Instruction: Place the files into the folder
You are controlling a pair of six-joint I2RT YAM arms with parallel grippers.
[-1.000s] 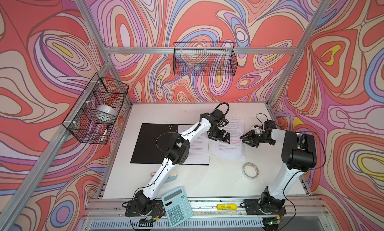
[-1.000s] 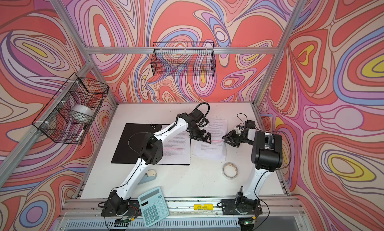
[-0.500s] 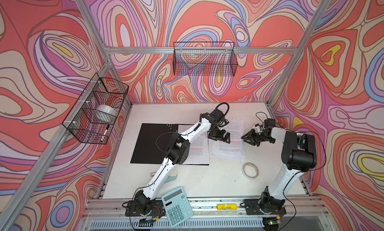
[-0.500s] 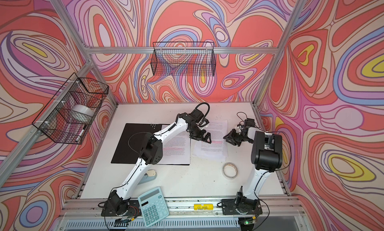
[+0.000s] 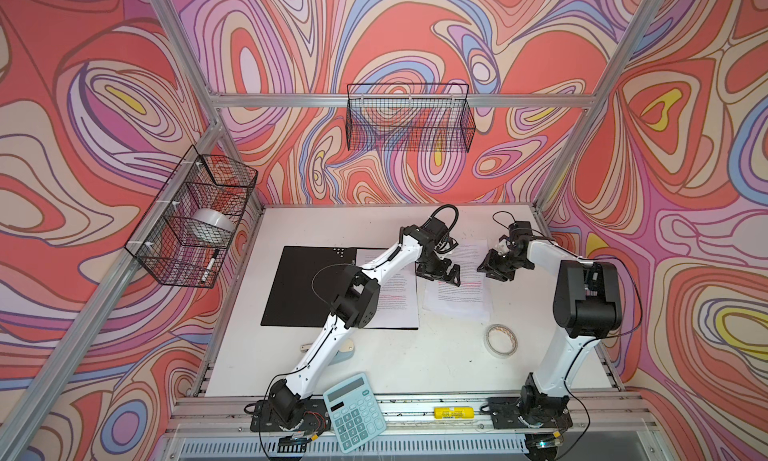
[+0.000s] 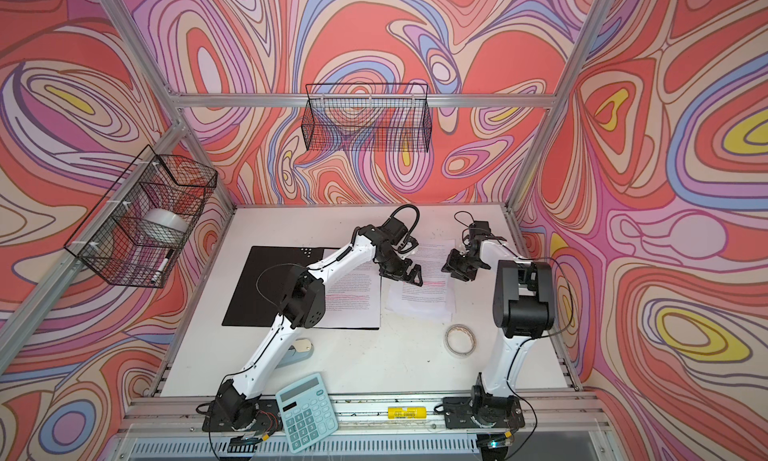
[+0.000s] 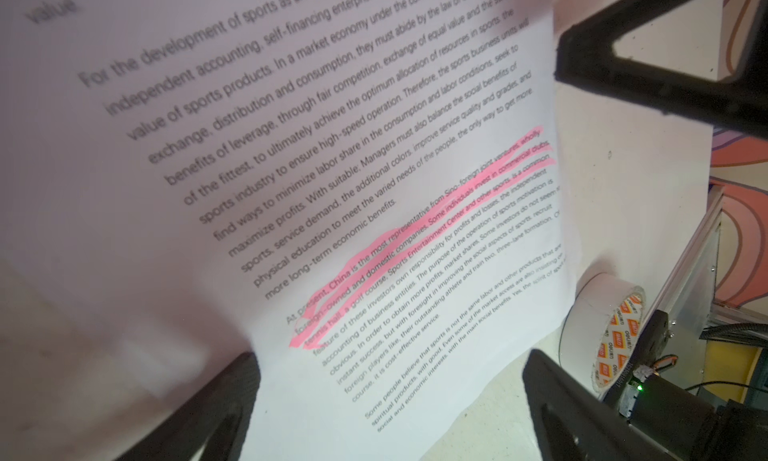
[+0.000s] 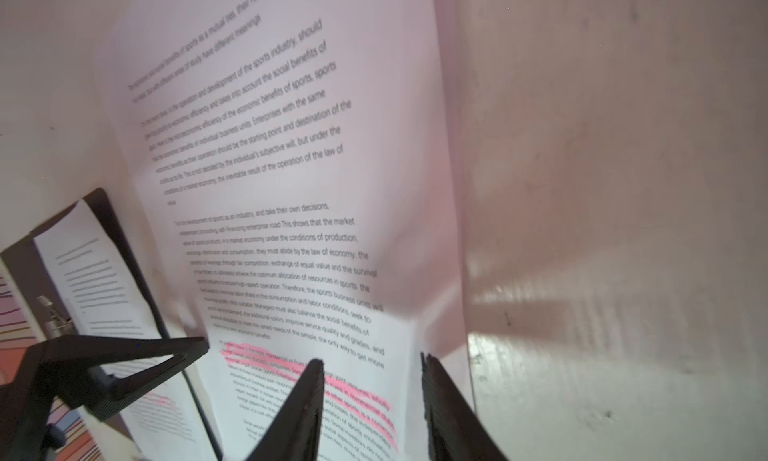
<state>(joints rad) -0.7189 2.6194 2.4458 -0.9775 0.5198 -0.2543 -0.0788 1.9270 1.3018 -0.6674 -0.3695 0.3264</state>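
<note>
one loose stack, the files (image 5: 461, 297), lies just right of the folder (image 5: 303, 288); my left gripper (image 5: 438, 278), wide open, empty, is on that side; right gripper (image 5: 490, 272) part-open, empty.

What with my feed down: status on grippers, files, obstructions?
Left gripper wide open, right gripper partly open, both empty. Loose files beside folder, a sheet inside. Tape roll nearby, not blocking.

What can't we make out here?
- Folder spine: both top views, left arm covers part.
- Grey item near folder: both top views, left arm hides most.
- Text on loose files: too small in top views, partly blurred in wrist views.
- Whether right gripper touches them: right wrist view, blurred, jaws' bases cut off.
</note>
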